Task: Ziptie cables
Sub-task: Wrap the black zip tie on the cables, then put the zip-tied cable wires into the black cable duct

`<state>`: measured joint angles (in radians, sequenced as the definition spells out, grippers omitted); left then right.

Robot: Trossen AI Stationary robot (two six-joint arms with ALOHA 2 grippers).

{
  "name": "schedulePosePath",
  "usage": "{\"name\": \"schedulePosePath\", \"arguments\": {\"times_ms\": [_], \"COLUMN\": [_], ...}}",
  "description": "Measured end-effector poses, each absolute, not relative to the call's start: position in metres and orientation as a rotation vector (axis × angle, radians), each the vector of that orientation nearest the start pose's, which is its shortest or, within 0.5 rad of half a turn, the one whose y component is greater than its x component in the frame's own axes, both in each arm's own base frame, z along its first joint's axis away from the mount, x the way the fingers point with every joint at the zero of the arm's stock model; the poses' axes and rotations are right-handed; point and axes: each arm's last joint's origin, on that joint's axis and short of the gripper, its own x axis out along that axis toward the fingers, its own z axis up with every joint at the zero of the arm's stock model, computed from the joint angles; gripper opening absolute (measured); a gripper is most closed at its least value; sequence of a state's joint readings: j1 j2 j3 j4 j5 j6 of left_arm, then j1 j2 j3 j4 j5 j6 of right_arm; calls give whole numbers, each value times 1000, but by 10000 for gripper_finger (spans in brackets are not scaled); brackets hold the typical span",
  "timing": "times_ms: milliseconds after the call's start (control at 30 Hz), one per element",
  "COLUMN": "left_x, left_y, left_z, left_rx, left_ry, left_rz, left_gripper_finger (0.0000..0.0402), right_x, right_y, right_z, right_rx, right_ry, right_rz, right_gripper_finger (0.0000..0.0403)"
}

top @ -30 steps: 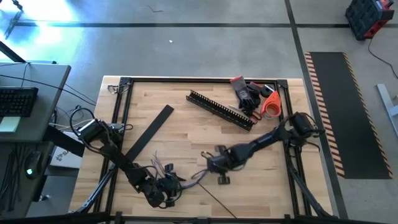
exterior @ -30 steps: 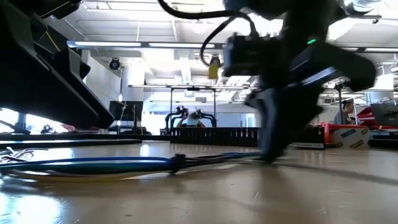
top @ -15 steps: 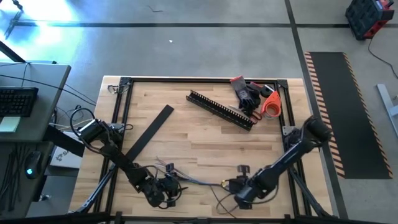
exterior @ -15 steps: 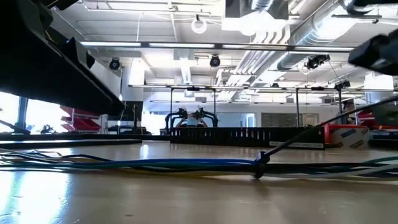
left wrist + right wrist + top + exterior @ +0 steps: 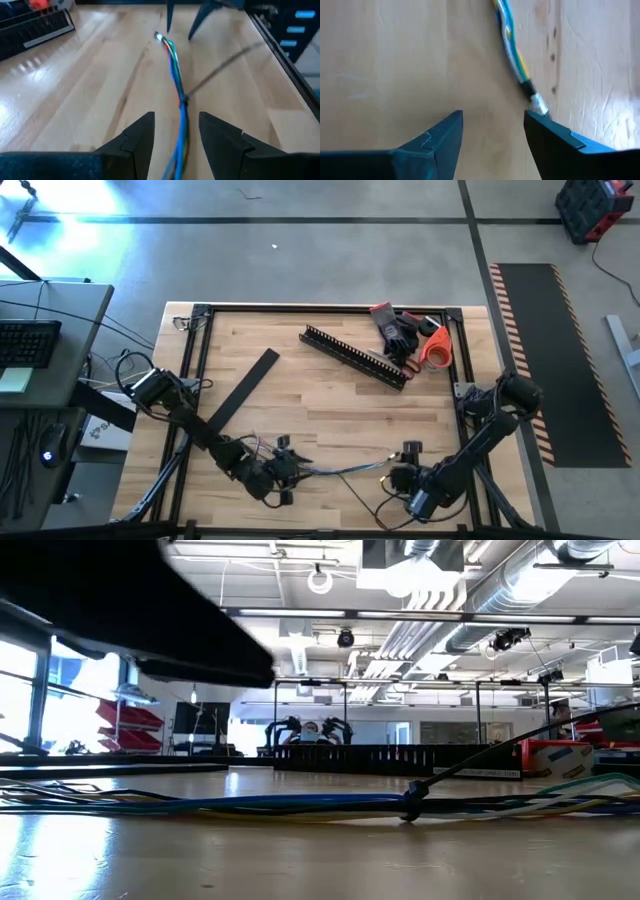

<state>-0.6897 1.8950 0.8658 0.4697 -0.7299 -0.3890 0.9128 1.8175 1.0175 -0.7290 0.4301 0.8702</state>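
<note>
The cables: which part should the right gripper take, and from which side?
Grip the cables near their free tipped end, just beyond the right gripper, whose fingers are open. Come straight down from above: the bundle lies flat on the table, its wires gathered by the zip tie, so it is narrow enough to straddle.

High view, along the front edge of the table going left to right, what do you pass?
Left end effector over one end of the cables → the zip tie's dark tail → right end effector at the cables' other end.
</note>
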Motion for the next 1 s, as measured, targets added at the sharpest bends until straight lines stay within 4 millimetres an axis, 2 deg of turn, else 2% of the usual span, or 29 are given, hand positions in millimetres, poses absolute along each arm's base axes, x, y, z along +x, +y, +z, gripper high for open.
{"name": "schedulePosePath", "arguments": {"times_ms": [100, 200, 367, 467, 600, 733, 833, 900, 1000], "left_x": [308, 338, 386, 403, 409, 405, 404, 405, 406], "left_y": [-193, -160, -76, -24, 45, 98, 120, 126, 133], "left_z": [131, 140, 161, 177, 190, 183, 177, 174, 158], "left_rx": [-2, 66, 183, 249, 278, 211, 214, 231, 221], "left_ry": [436, 466, 558, 569, 599, 636, 644, 644, 706], "left_rz": [89, 44, 73, 72, 18, 25, 23, 2, -8], "left_gripper_finger": [138, 138, 138, 138, 144, 157, 162, 163, 161], "right_x": [198, 203, 208, 209, 210, 211, 211, 211, 211], "right_y": [225, 218, 207, 205, 206, 209, 212, 212, 213], "right_z": [126, 125, 121, 118, 117, 117, 117, 117, 118], "right_rx": [-225, -230, -205, -174, -140, -96, -86, -75, -65], "right_ry": [1166, 1152, 1154, 1147, 1127, 1106, 1095, 1093, 1092], "right_rz": [-124, -109, -40, -14, -26, -28, -18, -19, -19], "right_gripper_finger": [190, 187, 183, 183, 183, 183, 183, 183, 183]}}
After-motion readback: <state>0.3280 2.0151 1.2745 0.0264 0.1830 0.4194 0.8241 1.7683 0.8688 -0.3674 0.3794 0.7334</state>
